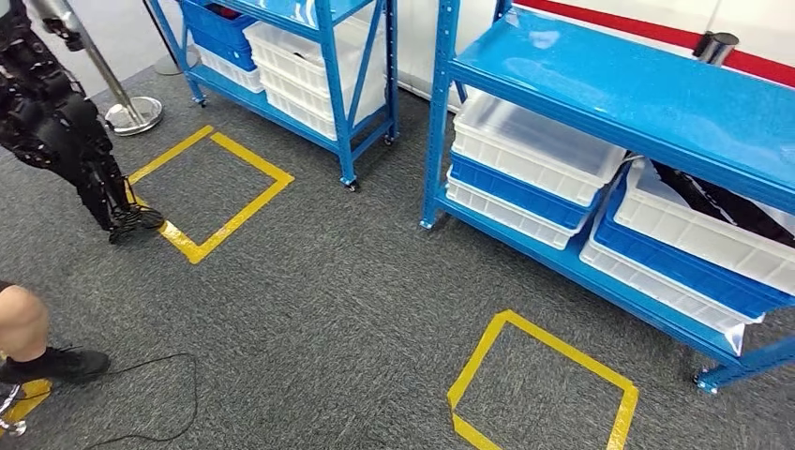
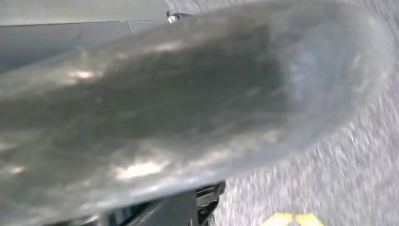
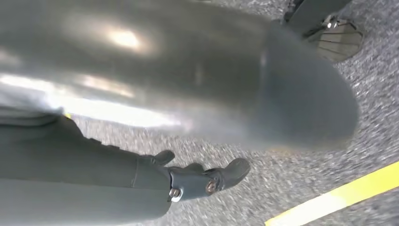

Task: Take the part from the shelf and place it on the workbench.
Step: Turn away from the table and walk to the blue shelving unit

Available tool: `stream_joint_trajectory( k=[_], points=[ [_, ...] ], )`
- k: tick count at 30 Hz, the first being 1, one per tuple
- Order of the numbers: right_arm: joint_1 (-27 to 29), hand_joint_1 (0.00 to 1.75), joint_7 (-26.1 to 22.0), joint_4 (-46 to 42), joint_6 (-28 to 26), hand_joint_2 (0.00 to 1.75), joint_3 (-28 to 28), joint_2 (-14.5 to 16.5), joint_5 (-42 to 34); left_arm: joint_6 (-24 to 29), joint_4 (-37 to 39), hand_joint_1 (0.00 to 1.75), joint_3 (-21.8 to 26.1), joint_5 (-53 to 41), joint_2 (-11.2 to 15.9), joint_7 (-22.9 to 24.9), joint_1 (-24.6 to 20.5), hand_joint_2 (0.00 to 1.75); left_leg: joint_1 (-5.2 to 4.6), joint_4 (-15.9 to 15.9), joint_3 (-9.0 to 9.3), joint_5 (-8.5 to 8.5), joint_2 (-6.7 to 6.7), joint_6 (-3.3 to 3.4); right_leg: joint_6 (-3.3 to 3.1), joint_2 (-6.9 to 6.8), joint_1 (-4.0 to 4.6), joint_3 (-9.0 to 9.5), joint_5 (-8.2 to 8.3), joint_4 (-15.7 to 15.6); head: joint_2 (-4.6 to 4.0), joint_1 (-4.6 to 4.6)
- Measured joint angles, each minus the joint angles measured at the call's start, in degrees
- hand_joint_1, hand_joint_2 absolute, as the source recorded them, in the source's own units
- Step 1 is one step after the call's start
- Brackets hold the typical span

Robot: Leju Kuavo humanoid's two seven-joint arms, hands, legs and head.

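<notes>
Two blue shelf racks stand on grey carpet: the nearer rack (image 1: 647, 103) at right holds stacked white and blue bins (image 1: 525, 169), one white bin (image 1: 712, 220) containing a dark object; the farther rack (image 1: 319, 56) holds similar bins. Two yellow tape squares (image 1: 211, 192) (image 1: 544, 384) mark the floor. At left, a person's leg and black shoe (image 1: 56, 361), a black cable, and a chrome stand base (image 1: 131, 114).

The head view looks down from high at grey carpet (image 1: 356, 281) and blue shelves (image 1: 619, 103). Both wrist views sit very close behind blurred grey covers — pointing floorward; all three share that carpet and yellow tape (image 3: 339, 195).
</notes>
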Motion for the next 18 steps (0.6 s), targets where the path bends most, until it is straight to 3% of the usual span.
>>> stream_joint_trajectory(
  k=[1, 2, 3, 4, 6, 8, 10, 11, 12, 14, 16, 18],
  points=[
    [-0.06, 0.00, 0.04, 0.00, 0.00, 0.00, -0.01, 0.08, 0.05, 0.11, 0.01, 0.00, -0.01, -0.06, 0.00, 0.02, 0.12, 0.00, 0.03, 3.85, -1.83, -2.04, -1.60, -0.02, -0.20, 0.90, 0.14, 0.03, 0.00, 0.02, 0.00, -0.07],
    [-0.12, 0.00, 0.05, 0.00, 0.00, 0.00, -0.01, 0.16, 0.14, 0.22, 0.02, 0.00, -0.01, -0.13, -0.02, 0.08, 0.24, 0.00, 0.03, 7.39, -3.67, -3.49, -2.21, -0.02, -0.35, 1.83, 0.25, 0.06, -0.02, 0.03, 0.00, -0.12],
    [-0.11, 0.00, 0.06, 0.00, 0.00, 0.00, -0.02, 0.22, 0.27, 0.36, 0.03, 0.00, -0.01, -0.19, -0.03, 0.15, 0.34, 0.00, 0.04, 9.76, -5.07, -4.04, -2.46, -0.01, -0.37, 2.84, 0.33, 0.12, -0.05, 0.04, 0.00, -0.12],
    [-0.04, 0.00, 0.07, 0.00, 0.00, 0.00, -0.02, 0.25, 0.40, 0.54, 0.04, 0.00, -0.01, -0.25, -0.05, 0.25, 0.37, 0.00, 0.08, 10.00, -5.53, -3.25, -2.55, 0.02, -0.38, 3.85, 0.37, 0.23, -0.08, 0.07, 0.00, -0.12],
    [0.10, 0.00, 0.08, 0.00, 0.00, 0.00, -0.03, 0.26, 0.66, 0.83, 0.04, 0.00, -0.01, -0.29, -0.03, 0.44, 0.36, 0.00, 0.35, 4.46, -3.54, 1.00, -3.32, 0.05, -0.20, 5.70, 0.29, 0.51, -0.25, 0.19, 0.00, -0.13],
    [0.05, 0.00, 0.10, 0.00, 0.00, 0.00, -0.03, 0.27, 0.85, 0.96, 0.05, 0.00, -0.02, -0.31, -0.01, 0.62, 0.34, 0.00, 0.68, -2.09, -0.90, 4.04, -5.66, 0.04, 0.31, 7.25, 0.40, 0.43, -0.56, 0.56, 0.00, -0.19],
    [0.08, 0.00, 0.14, 0.00, 0.00, 0.00, -0.03, 0.26, 0.94, 1.00, 0.05, 0.00, -0.03, -0.35, -0.02, 0.73, 0.25, 0.00, 0.50, -4.22, -0.16, 4.39, -6.69, 0.45, 0.99, 8.37, 0.35, -0.06, -0.54, 0.60, 0.00, -0.26],
    [0.21, 0.00, 0.15, 0.00, -0.01, 0.00, -0.04, 0.26, 0.95, 1.02, 0.05, 0.00, -0.03, -0.37, -0.03, 0.74, 0.19, 0.00, 0.36, -4.35, -0.18, 4.52, -6.13, 0.85, 1.37, 8.90, 0.17, -0.41, -0.43, 0.44, 0.00, -0.27],
    [0.38, 0.00, 0.16, 0.00, -0.02, 0.00, -0.07, 0.23, 0.95, 1.05, 0.04, 0.00, -0.03, -0.37, -0.05, 0.74, 0.12, 0.00, 0.27, -4.51, -0.16, 4.68, -5.52, 1.29, 1.71, 8.93, 0.05, -0.69, -0.39, 0.41, 0.00, -0.25],
    [0.49, 0.00, 0.17, 0.00, -0.04, 0.00, -0.13, 0.19, 0.97, 1.23, 0.03, 0.00, -0.03, -0.27, -0.10, 0.70, 0.09, 0.00, 0.29, -4.88, -0.09, 4.91, -4.32, 2.17, 1.95, 6.58, 0.25, -2.10, -1.40, 2.50, 0.00, -0.08],
    [0.26, 0.00, 0.18, 0.00, -0.04, 0.00, -0.21, 0.19, 0.99, 1.43, 0.03, 0.00, -0.03, -0.18, -0.12, 0.67, 0.18, 0.00, 0.06, -5.00, -0.09, 4.86, -2.81, 2.79, 1.51, 3.19, 0.47, -5.60, -4.21, 9.25, 0.00, 0.12],
    [0.11, 0.00, 0.19, 0.00, -0.04, 0.00, -0.32, 0.20, 0.99, 1.50, 0.04, 0.00, -0.03, -0.18, -0.13, 0.66, 0.26, 0.00, -0.21, -4.99, -0.10, 4.72, -1.09, 3.07, 1.36, 2.04, 0.45, -9.24, -6.44, 16.17, 0.00, 0.15]
  ],
)
